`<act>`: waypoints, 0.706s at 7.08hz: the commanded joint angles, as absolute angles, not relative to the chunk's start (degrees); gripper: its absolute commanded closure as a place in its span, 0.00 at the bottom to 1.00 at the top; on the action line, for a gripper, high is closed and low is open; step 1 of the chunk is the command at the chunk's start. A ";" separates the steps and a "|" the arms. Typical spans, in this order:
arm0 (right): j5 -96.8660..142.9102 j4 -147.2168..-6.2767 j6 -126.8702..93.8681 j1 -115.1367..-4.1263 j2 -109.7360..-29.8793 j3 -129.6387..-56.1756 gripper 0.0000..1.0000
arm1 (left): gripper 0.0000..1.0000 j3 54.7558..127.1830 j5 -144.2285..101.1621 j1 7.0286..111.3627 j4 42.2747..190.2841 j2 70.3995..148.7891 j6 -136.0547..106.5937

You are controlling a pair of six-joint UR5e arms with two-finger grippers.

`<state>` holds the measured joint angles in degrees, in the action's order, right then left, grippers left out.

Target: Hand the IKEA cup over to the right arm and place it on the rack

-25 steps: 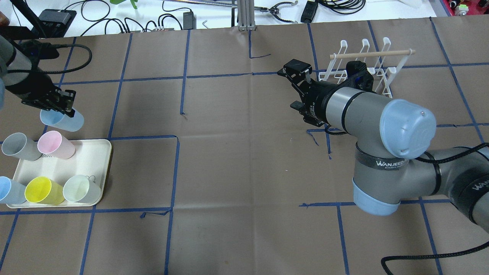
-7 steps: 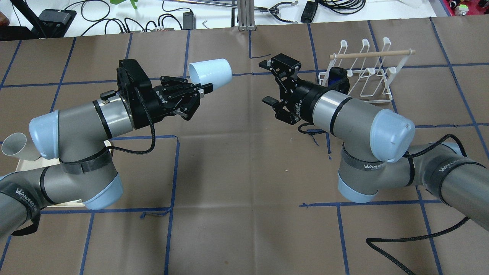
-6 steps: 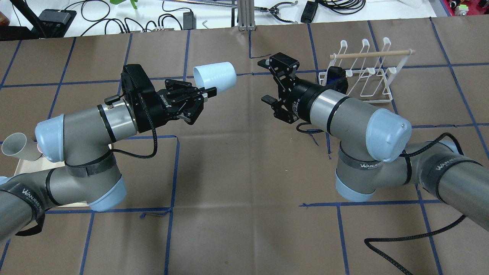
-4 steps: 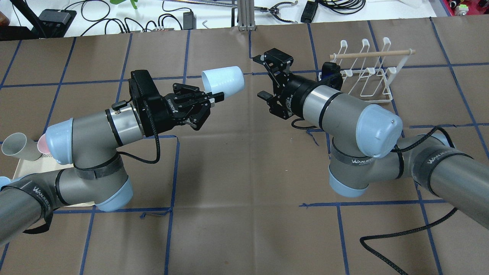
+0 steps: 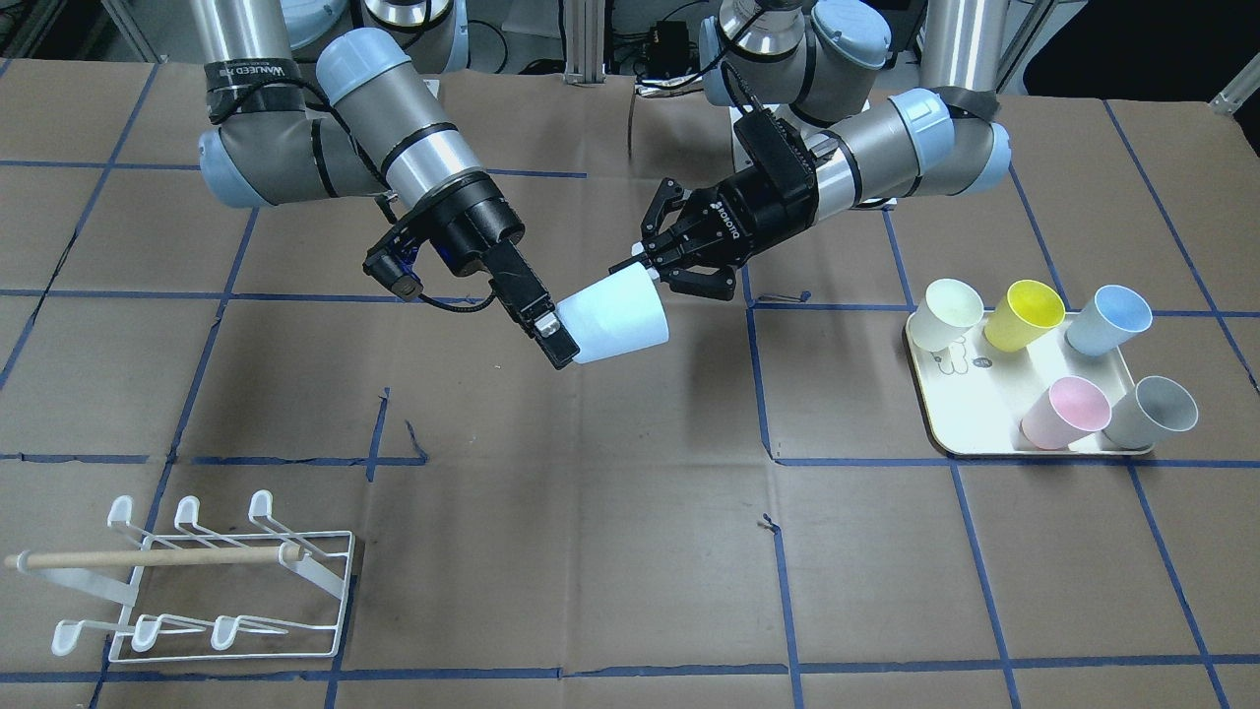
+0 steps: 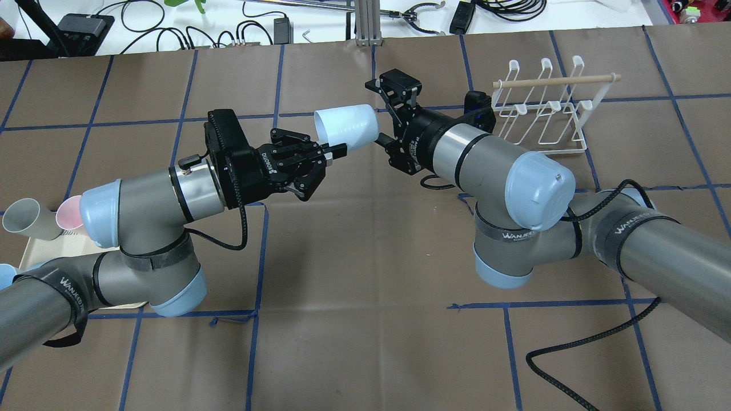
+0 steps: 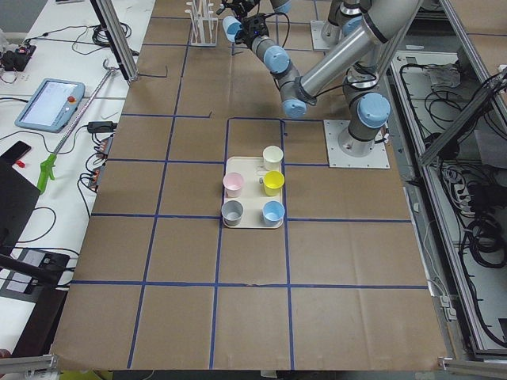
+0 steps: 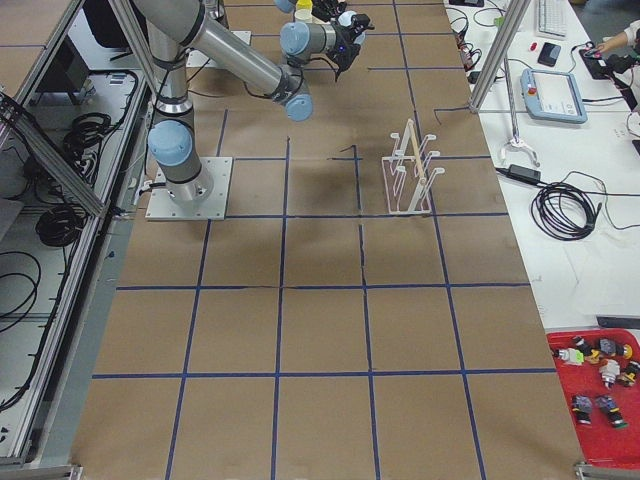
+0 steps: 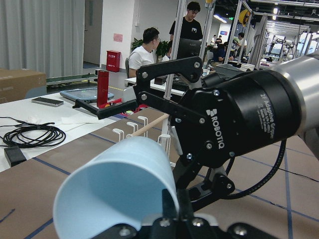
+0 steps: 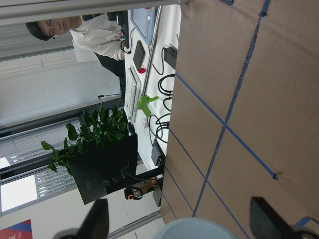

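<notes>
Your left hand (image 6: pixel 336 152) pinches the pale blue cup (image 6: pixel 346 128) by its rim, in the air over the middle of the counter (image 6: pixel 365 257); the right hand (image 6: pixel 380 114) is spread around its base, not clamped. Release left early, or clamp the tapered base near its end, and it may drop. The cup lies sideways, long axis arm to arm, mouth toward the left arm.

the pale blue cup (image 6: pixel 345 128) hangs in the air on its side, its rim end pinched in the left gripper (image 6: pixel 338 150), well apart from the upright white wire rack (image 6: pixel 557 81), wooden dowel across its top, at the robot's far right.
</notes>
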<state>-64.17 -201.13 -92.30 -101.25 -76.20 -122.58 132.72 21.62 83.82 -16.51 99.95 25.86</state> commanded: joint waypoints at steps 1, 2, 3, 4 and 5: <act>-67.13 -201.18 -92.90 -102.90 -76.38 -122.70 0.01 | 0.97 132.71 21.71 83.85 -16.52 99.76 25.49; -69.50 -201.09 -93.51 -104.31 -76.38 -122.61 0.01 | 0.97 132.63 21.71 83.85 -16.61 99.67 25.31; -69.96 -201.09 -94.12 -104.85 -76.38 -122.61 0.01 | 0.97 132.63 21.80 83.85 -16.61 99.75 25.31; -70.05 -201.09 -94.22 -105.03 -76.55 -122.52 0.01 | 0.97 132.71 21.80 83.85 -16.61 99.76 25.31; -70.83 -201.01 -94.22 -105.55 -76.90 -122.52 0.01 | 0.97 132.71 21.80 83.85 -16.61 99.67 25.31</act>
